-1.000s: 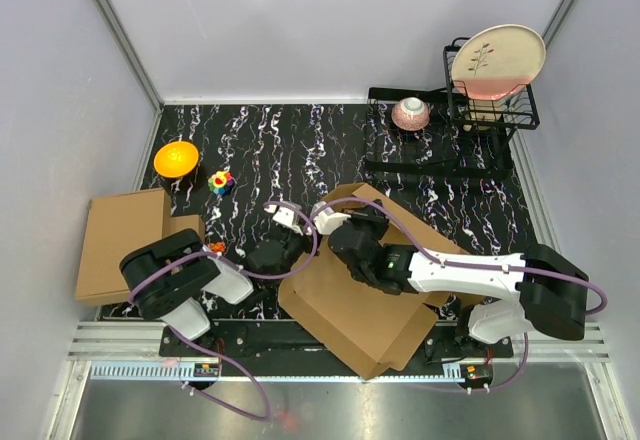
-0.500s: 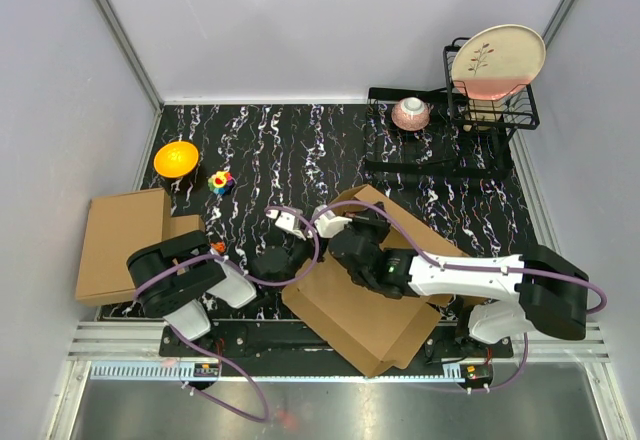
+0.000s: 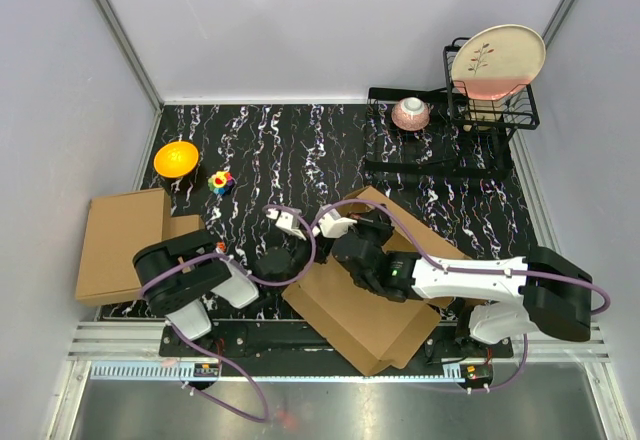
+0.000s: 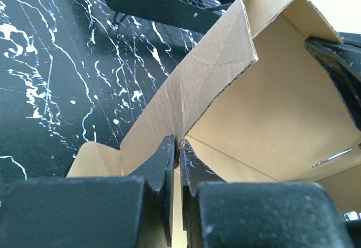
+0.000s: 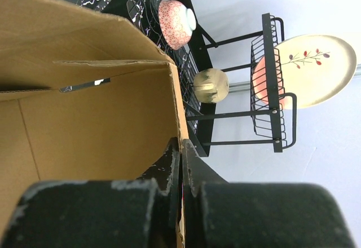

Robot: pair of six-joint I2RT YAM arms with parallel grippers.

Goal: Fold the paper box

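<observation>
The paper box [image 3: 355, 305] is plain brown, the table [image 3: 300, 150] black with white veins, the bowl [image 3: 176, 158] orange.

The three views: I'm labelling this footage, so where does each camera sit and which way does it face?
Top external: high behind the robot, looking down on the table; left arm and right arm show, bases at the bottom.
Left wrist: on the left arm, looking along its fingers, pinched on a box wall, toward the rack.
Right wrist: on the right arm, looking past its fingers, pinched on the box edge, toward the rack and plate.
Shared: both wrist views show box and rack.
</observation>
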